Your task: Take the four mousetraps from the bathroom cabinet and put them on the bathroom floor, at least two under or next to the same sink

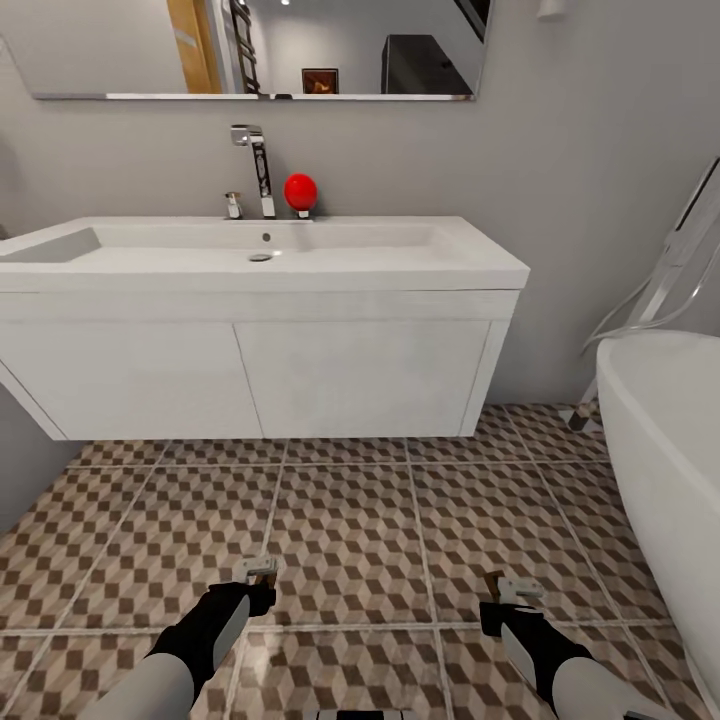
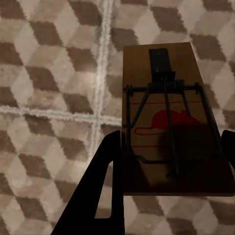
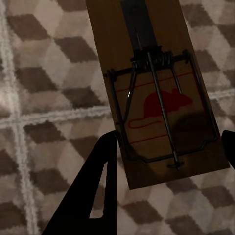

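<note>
Our left gripper has its fingers closed on the edges of a mousetrap, the board lying between them above the floor. Our right gripper grips a second trap the same way, its red mouse mark face up. In the head view both grippers hang low over the tiles, in front of the sink, with the bathtub beside it.
</note>
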You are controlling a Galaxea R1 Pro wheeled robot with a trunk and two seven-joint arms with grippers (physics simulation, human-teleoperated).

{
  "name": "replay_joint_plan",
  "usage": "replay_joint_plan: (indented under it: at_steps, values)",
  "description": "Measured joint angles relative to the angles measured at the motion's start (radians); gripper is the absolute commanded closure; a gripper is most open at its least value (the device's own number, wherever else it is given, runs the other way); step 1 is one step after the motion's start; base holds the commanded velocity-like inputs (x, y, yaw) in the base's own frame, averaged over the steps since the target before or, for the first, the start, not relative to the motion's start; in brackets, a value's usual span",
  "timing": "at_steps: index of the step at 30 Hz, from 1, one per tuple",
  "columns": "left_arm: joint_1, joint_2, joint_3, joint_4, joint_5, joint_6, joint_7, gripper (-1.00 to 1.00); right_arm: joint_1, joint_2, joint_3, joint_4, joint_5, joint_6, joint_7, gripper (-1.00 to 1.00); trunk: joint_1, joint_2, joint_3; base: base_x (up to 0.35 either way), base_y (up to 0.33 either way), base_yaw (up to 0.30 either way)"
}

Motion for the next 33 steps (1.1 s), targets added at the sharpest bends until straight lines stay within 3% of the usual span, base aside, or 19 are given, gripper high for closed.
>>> replay_joint_plan:
  at_steps: [13,33]
  values:
    - [0.000,0.000,-0.001,0.000,0.001,0.000,-0.001,1.00,0.000,0.000,0.000,0.000,0.001,0.000,-0.002,1.00,0.000,0.000,0.000,0.035,0.000,0.003]
    - [0.000,0.004,0.000,0.002,0.005,-0.001,-0.002,1.00,0.000,0.001,0.003,0.001,0.001,-0.011,-0.005,1.00,-0.001,0.000,0.000,0.305,0.000,0.000]
